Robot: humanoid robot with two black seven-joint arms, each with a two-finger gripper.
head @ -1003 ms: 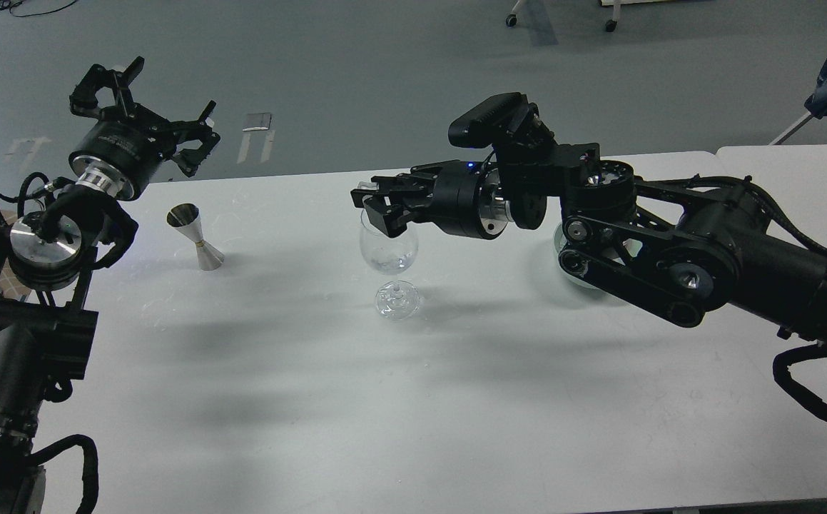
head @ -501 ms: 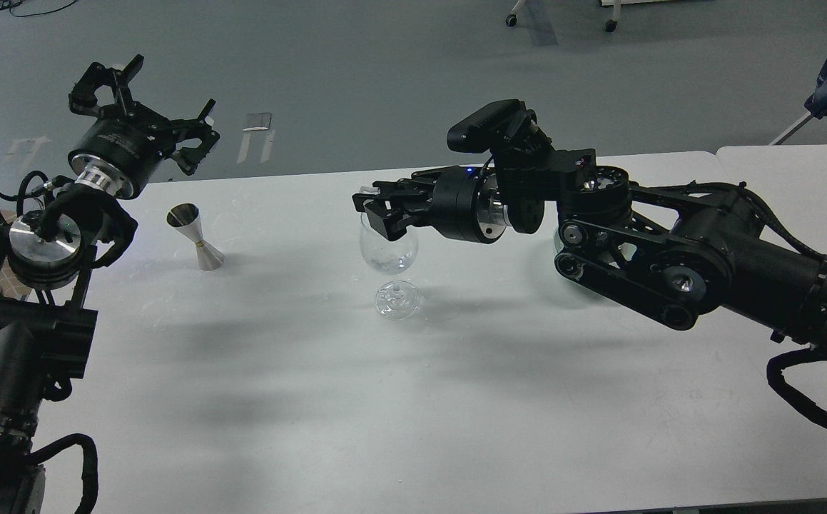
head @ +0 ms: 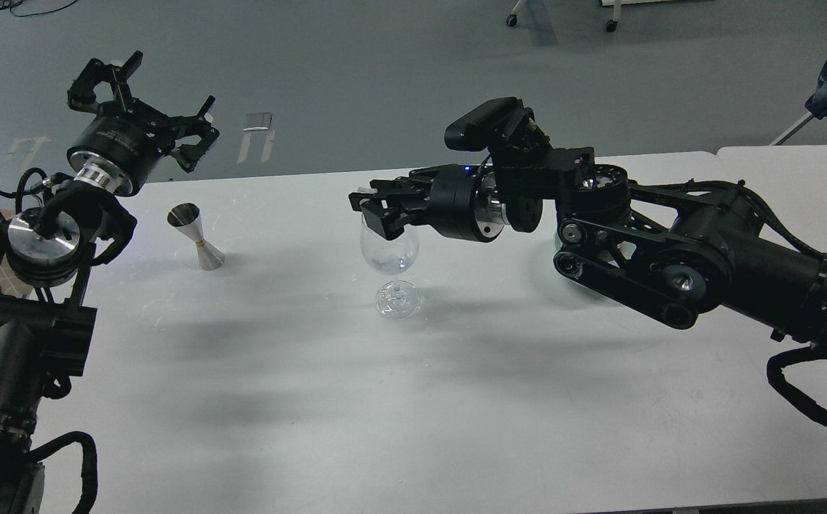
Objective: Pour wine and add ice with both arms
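Hovering at the wine glass (head: 389, 246) rim mid-tabletop (head: 413, 400), the right end effector (head: 369, 212) seems positioned to drop ice, though its grip is unreadable, while the left end effector (head: 143, 114) hangs released beyond the far-left corner.

Light was even and cool, coming from overhead. The white counter (head: 413, 428) was bright but not blown out, crossed by broad, soft grey shadows of both arms from nine to three o'clock. Small glints sat on the wine glass (head: 389, 246) and the silver joint disc (head: 40, 239). Focus was sharp throughout, with faint grain.
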